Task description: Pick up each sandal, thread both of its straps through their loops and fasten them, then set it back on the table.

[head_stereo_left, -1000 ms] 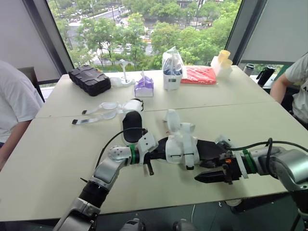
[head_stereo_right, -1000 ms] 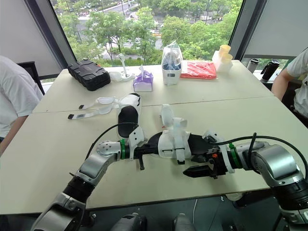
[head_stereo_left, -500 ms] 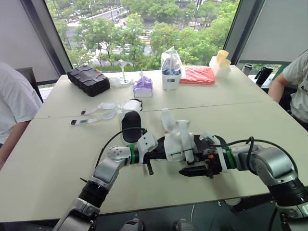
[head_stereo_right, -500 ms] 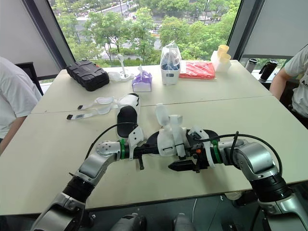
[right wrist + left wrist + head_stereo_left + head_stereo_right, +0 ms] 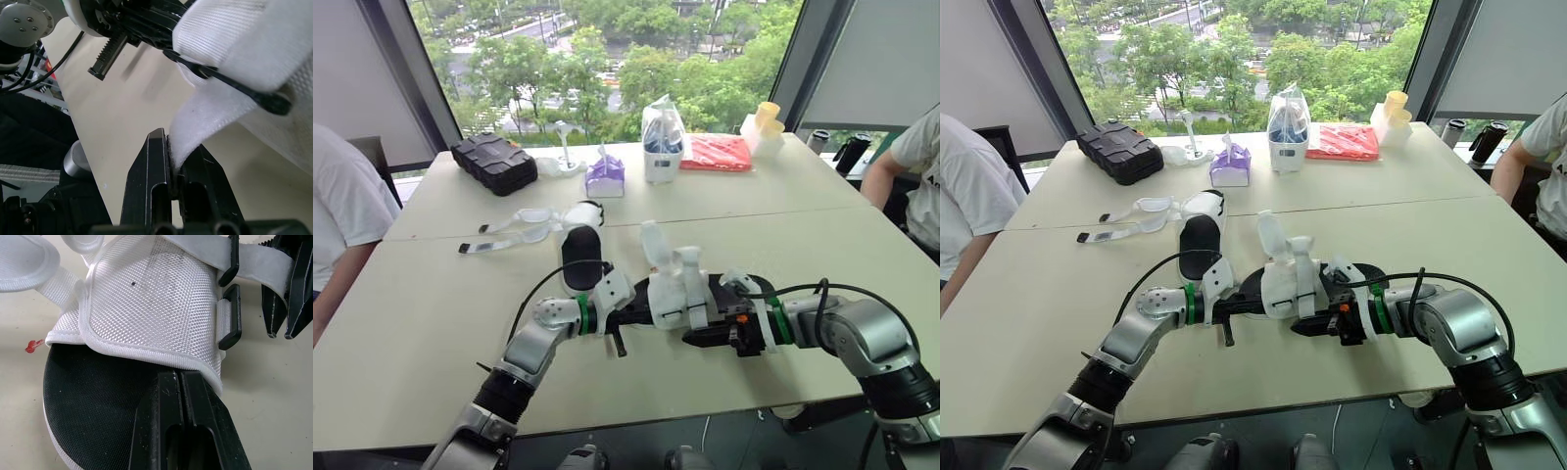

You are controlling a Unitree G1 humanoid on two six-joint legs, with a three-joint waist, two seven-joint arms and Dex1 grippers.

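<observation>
A white mesh sandal [image 5: 677, 292] with a black sole lies mid-table between my two grippers. My left gripper [image 5: 181, 377] is shut on the edge of its white upper, just below the black strap loops [image 5: 230, 323]. My right gripper [image 5: 168, 139] is shut on the end of a white strap [image 5: 215, 122] that hangs down from a black loop [image 5: 230, 83]. Seen from the head, that right gripper [image 5: 697, 338] sits at the sandal's near side. A second sandal [image 5: 579, 245] rests farther back on the left, its straps [image 5: 509, 230] lying loose on the table.
Along the far edge stand a black case [image 5: 495, 162], a purple item [image 5: 605, 174], a white bag [image 5: 664, 132], a red packet [image 5: 717, 152] and yellow cups [image 5: 766, 122]. One person [image 5: 347, 215] sits at the left side, another [image 5: 915, 157] at the right.
My right gripper has moved slightly left beside the sandal and shut on the strap end. The left gripper has kept its hold on the upper's edge.
</observation>
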